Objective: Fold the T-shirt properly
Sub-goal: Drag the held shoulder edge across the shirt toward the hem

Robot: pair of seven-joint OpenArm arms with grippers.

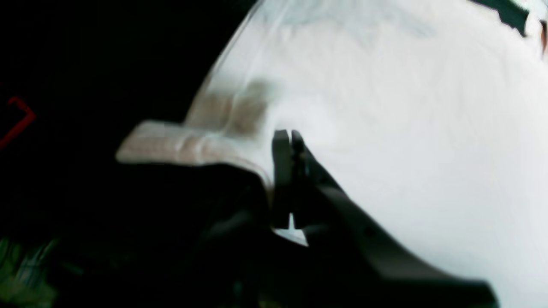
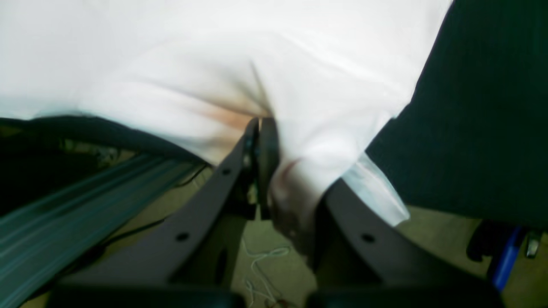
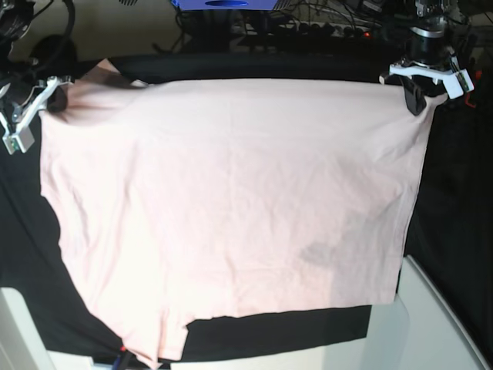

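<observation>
Across the black table cloth (image 3: 454, 216) the T-shirt (image 3: 231, 200) lies spread wide and mostly flat, plain side up, its far edge stretched between the two grippers and its near left part reaching past the black cloth's near edge. At the far left corner the right gripper (image 3: 52, 99) has its jaws closed on a bunched fold of the shirt; at the far right corner the left gripper (image 3: 416, 96) pinches the hem the same way.

From the right wrist camera, the right gripper (image 2: 260, 128) shows closed jaws with cloth (image 2: 214, 64) gathered around them, plus a floor (image 2: 274, 256) with loose cord below, which the base view hides. The left wrist view is blurred, but the left gripper (image 1: 287, 139) appears clamped at the edge of the T-shirt (image 1: 406, 128), with a red mark (image 1: 19, 119) on the dark surface at left.
</observation>
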